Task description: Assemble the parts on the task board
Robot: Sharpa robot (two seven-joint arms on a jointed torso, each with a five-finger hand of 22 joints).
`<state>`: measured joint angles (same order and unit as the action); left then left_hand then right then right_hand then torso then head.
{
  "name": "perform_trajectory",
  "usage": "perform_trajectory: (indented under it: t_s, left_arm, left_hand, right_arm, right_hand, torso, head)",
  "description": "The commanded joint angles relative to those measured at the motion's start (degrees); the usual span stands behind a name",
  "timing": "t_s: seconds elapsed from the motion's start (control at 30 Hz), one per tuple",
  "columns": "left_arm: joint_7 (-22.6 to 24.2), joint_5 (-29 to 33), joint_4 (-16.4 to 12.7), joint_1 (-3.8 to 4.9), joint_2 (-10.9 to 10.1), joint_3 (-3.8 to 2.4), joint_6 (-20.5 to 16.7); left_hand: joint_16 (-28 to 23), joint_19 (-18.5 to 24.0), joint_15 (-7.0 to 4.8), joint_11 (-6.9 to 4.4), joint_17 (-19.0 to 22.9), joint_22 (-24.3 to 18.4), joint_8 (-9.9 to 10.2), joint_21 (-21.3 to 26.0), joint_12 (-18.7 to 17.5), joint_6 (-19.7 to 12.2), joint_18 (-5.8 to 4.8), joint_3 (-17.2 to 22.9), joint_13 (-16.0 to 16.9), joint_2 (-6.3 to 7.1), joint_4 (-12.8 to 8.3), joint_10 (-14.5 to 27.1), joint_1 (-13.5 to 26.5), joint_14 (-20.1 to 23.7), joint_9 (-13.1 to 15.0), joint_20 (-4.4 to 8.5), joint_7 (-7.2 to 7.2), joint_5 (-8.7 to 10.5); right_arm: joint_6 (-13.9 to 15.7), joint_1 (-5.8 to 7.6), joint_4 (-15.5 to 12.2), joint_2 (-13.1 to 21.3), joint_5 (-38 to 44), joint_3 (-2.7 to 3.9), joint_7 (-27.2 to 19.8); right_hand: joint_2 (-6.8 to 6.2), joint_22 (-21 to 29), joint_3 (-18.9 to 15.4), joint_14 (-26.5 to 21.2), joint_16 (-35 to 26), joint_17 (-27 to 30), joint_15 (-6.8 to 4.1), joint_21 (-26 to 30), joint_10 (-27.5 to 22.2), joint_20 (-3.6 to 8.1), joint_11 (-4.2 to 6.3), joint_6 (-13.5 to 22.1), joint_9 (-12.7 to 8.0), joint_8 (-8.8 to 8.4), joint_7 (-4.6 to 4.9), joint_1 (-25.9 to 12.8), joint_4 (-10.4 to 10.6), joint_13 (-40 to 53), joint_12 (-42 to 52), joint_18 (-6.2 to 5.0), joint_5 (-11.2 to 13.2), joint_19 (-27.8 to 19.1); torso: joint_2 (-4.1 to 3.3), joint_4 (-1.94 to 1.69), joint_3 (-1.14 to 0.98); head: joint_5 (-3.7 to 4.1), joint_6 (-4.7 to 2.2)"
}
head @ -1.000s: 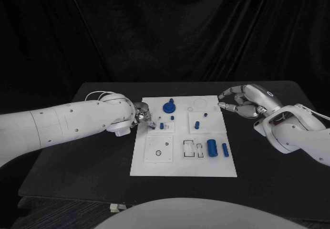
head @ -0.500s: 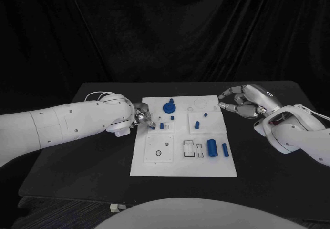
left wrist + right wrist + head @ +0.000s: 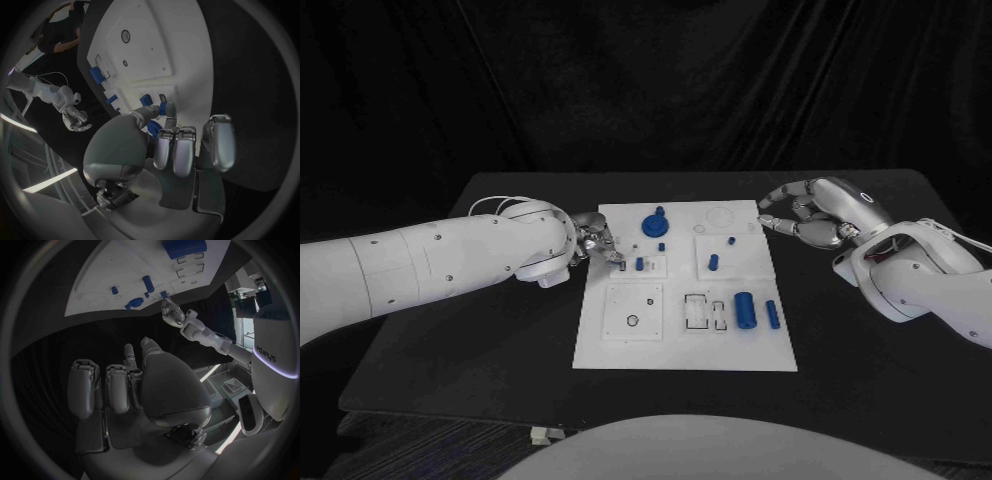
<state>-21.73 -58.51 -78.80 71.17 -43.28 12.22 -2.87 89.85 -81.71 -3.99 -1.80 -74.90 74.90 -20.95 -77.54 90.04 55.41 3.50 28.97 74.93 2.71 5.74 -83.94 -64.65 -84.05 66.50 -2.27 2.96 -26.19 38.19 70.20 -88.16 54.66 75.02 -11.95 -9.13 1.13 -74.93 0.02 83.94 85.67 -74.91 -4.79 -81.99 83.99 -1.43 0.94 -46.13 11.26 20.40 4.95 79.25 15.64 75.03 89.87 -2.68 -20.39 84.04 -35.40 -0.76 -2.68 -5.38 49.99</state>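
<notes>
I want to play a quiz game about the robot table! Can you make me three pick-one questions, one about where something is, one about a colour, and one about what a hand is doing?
1. Where is the left hand?
A. at the task board's left edge, by its far half
B. at the table's near edge
C. beyond the board's right edge

2. What colour is the big cylinder lying on the board?
A. red
B. blue
C. yellow

3. What is the right hand doing?
A. gripping the big cylinder
B. pressing on the middle of the board
C. curled by the board's far right corner, holding nothing

Answers:
1 A, the head view shows its fingers over that edge.
2 B, it matches the other blue parts.
3 C, its fingers are curled with nothing in them.
</notes>
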Motion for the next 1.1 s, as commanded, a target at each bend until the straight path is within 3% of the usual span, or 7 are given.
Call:
perform_trajectory:
  t_s: [0.03, 0.17, 0.3, 0.6, 0.77, 1.1]
  left_arm:
    - [0.76, -0.06, -0.08, 1.04, 0.08, -0.07, 1.34]
    - [-0.14, 0.44, 0.61, 2.27, 0.67, -0.08, 6.01]
    - [-1.56, 2.38, 2.06, 3.39, 1.74, -0.08, 11.55]
    - [-5.43, 5.06, 5.2, 4.04, 3.93, -0.08, 20.71]
    - [-6.72, 6.01, 6.63, 4.11, 5.08, -0.08, 22.01]
    - [-5.47, 4.8, 7.84, 4.12, 6.49, -0.08, 18.95]
  left_hand:
    - [0.15, 0.07, -0.32, -0.21, -15.1, 10.79, -0.32, -0.12, -0.04, 1.09, -0.25, 2.55, 15.07, 0.49, -3.02, -6.06, -0.34, -5.95, 0.07, 0.06, -1.2, 0.36]
    - [0.15, 0.15, -0.37, -0.26, -15.1, 10.71, 0.19, 0.11, -0.04, 1.02, -0.21, 3.27, 15.07, 0.91, -3.28, -6.06, -0.04, -5.95, -0.28, 0.1, -1.23, 2.88]
    - [0.15, 0.1, -0.38, -0.27, -15.1, 10.73, 0.5, 0.08, -0.04, 0.94, -0.22, 3.58, 15.07, 1.11, -3.54, -6.06, -0.11, -5.95, -0.5, 0.11, -1.26, 3.68]
    - [0.15, 0.09, -0.38, -0.26, -15.1, 10.72, 0.94, 0.13, -0.04, 0.96, -0.22, 3.9, 15.07, 1.57, -3.94, -6.06, 0.07, -5.95, -0.87, 0.13, -1.25, 4.8]
    - [0.15, 0.14, -0.38, -0.24, -15.1, 10.69, 1.29, 0.23, -0.04, 0.76, -0.2, 4.18, 15.07, 1.64, -4.16, -6.06, 0.08, -5.95, -1.11, 0.13, -1.19, 5.06]
    - [0.15, 0.07, -0.34, -0.15, -15.1, 10.73, 1.53, 0.16, -0.04, 0.88, -0.22, 4.3, 15.07, 1.36, -3.86, -6.06, 0.54, -5.95, -1.33, 0.1, -1.08, 5.2]
  right_arm:
    - [-0.42, -0.17, 0.11, -0.07, 0.11, 0.04, 1.15]
    - [-0.5, -0.19, 0.19, -0.17, 0.11, 0.04, 1.23]
    - [-0.57, -0.22, 0.25, -0.24, 0.11, 0.04, 1.3]
    - [-0.54, -0.24, 0.13, -0.08, 0.11, 0.04, 1.4]
    - [-0.54, -0.24, 0.09, -0.08, 0.11, 0.04, 1.39]
    - [-0.7, -0.25, 0.1, -0.13, 0.11, 0.04, 1.05]
  right_hand:
    - [0.54, -12.17, 0.26, 4.01, -0.37, -3.6, 0.52, 0.34, 6.01, -0.53, -0.44, 0.15, -0.09, 0.09, 0.16, 0.06, -0.02, 14.97, 0.13, 0.5, -0.2, 2.64]
    - [0.63, -12.14, 0.32, 3.99, -0.4, -3.52, 0.53, 0.42, 6.01, -0.53, -0.45, 0.16, -0.14, 0.09, 0.18, 0.17, -0.08, 14.97, 0.13, 0.48, -0.23, 2.61]
    - [0.63, -12.14, 0.32, 3.99, -0.4, -3.52, 0.53, 0.42, 6.01, -0.53, -0.45, 0.16, -0.14, 0.09, 0.18, 0.17, -0.08, 14.97, 0.13, 0.48, -0.23, 2.61]
    - [0.63, -12.14, 0.32, 3.99, -0.4, -3.52, 0.53, 0.42, 6.01, -0.53, -0.45, 0.16, -0.14, 0.09, 0.18, 0.17, -0.08, 14.97, 0.13, 0.48, -0.23, 2.61]
    - [0.63, -12.14, 0.32, 3.99, -0.4, -3.51, 0.53, 0.42, 6.01, -0.53, -0.45, 0.16, -0.14, 0.09, 0.18, 0.17, -0.08, 14.97, 0.13, 0.48, -0.24, 2.61]
    - [0.54, -12.17, 0.26, 3.99, -0.4, -3.52, 0.55, 0.36, 6.01, -0.55, -0.49, 0.17, -0.21, 0.09, 0.24, 0.16, -0.12, 14.97, 0.13, 0.5, -0.23, 2.64]
  torso:
    - [0.05, -0.05, 0.03]
    - [0.09, -0.02, 0.03]
    - [0.1, 0.01, 0.0]
    - [0.04, 0.02, -0.02]
    - [0.06, 0.04, -0.03]
    - [-0.03, 0.0, 0.02]
  head:
    - [-0.03, 0.01]
    - [-0.06, 0.01]
    - [0.02, 0.01]
    - [0.31, 0.01]
    - [0.18, 0.01]
    - [0.06, 0.01]
